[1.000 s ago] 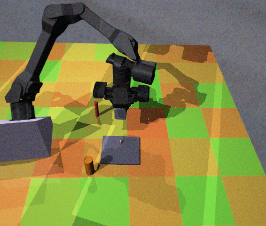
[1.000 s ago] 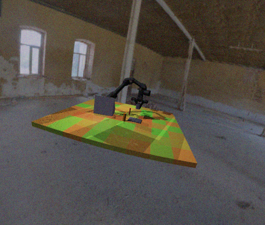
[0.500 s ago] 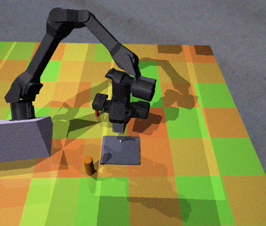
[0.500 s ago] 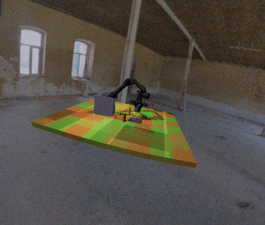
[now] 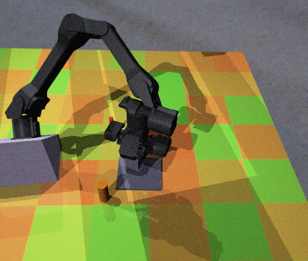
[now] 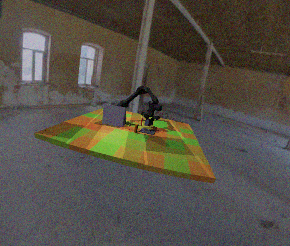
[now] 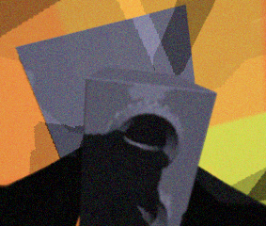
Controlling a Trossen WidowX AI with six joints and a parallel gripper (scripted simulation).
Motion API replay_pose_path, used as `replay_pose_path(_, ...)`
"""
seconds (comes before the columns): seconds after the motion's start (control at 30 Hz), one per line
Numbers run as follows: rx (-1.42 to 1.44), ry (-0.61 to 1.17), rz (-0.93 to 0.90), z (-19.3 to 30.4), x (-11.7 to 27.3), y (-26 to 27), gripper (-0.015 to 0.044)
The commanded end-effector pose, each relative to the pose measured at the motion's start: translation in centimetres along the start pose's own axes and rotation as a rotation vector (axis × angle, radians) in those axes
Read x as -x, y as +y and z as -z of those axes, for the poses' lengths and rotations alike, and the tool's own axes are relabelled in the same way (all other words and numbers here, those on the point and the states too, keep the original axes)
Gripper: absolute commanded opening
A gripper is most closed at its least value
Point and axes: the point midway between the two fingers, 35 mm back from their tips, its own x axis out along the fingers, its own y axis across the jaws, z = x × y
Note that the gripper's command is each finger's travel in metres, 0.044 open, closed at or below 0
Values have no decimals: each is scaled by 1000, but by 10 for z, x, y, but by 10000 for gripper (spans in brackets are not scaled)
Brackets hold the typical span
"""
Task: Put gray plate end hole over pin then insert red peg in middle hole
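Note:
My gripper (image 5: pixel 139 161) (image 6: pixel 148 120) is shut on the gray plate (image 6: pixel 147 122) (image 7: pixel 104 104). The plate is held above the base (image 5: pixel 154 182) (image 6: pixel 147 131) (image 7: pixel 67 85), with a gap between them in the exterior view. In the wrist view one round hole of the plate shows near its far end; the rest is in dark shadow. The plate looks turned relative to the base. The pin is hidden behind the plate and gripper. The red peg (image 5: pixel 111 119) (image 6: pixel 141 121) stands upright beside the gripper, on the side toward the arm's stand, partly covered in the top view.
An orange cylinder (image 5: pixel 102 192) (image 6: pixel 136 128) stands upright close to the base's near left corner in the top view. The arm's big gray stand (image 5: pixel 16 164) (image 6: pixel 113 115) is farther left. Shadows of the arm cross the checkered table top (image 5: pixel 233 230) (image 6: pixel 105 145).

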Motion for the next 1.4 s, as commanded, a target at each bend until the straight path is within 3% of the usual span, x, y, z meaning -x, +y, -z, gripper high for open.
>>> replay_pose_path(0.0,-57,-6,4,-14,-9,0,0)
replay_pose_path(1.37,-74,-6,5,-20,-28,0,0)
